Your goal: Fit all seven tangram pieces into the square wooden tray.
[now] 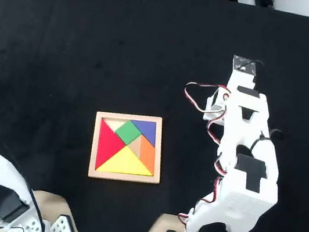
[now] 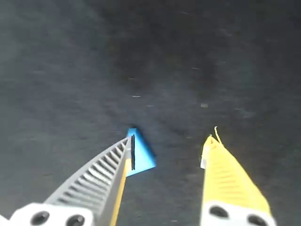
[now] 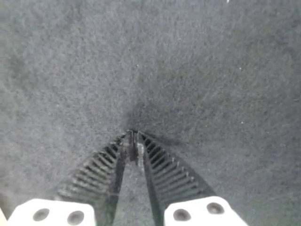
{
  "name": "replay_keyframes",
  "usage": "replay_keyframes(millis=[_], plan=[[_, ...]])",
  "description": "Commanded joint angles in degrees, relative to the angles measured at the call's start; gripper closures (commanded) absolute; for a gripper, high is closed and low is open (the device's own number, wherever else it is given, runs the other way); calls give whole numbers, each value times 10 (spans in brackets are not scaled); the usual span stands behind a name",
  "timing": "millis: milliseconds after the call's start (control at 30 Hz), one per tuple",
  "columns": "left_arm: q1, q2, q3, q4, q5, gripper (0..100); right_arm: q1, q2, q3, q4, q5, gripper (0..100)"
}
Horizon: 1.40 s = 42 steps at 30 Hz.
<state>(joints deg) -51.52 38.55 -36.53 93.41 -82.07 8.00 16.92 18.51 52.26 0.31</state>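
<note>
Nearly done, I reckon. The square wooden tray [image 1: 132, 116] holds the red triangle [image 1: 107, 141], yellow triangle [image 1: 126, 163], green square [image 1: 128, 132], purple piece [image 1: 146, 130] and orange piece [image 1: 148, 153], plus a pale sliver [image 1: 112, 124] in one corner (can't tell if that's a piece). The tan patch [image 1: 135, 144] in the middle looks like the last bare slot.

The leftover seems to be the blue triangle [image 2: 142, 155]. It's on the black tabletop [image 1: 65, 49], right against the grey finger [image 2: 101, 172] of the left pincer [image 2: 170, 141], which is spread wide and pinching nothing.

The right pincer [image 1: 244, 64] is pressed together over bare cloth. The tray sits well apart from it, off to its left and back toward the bases, so that arm shouldn't block anything. The snug neighbours round the gap look like the real hassle.
</note>
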Motion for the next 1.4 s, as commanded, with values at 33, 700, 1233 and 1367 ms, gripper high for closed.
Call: replay_keyframes(millis=[33,700,1233,1367], plan=[[-7,-27,-50,4,-124,753,-10,-1,-29,1,1,988],[-82,67,-17,-112,-273,753,-10,-1,-30,1,1,988],[-60,72,-11,-87,-316,753,-10,-1,-30,1,1,988],[-61,72,-14,-81,-356,757,-10,-1,-30,1,1,988]])
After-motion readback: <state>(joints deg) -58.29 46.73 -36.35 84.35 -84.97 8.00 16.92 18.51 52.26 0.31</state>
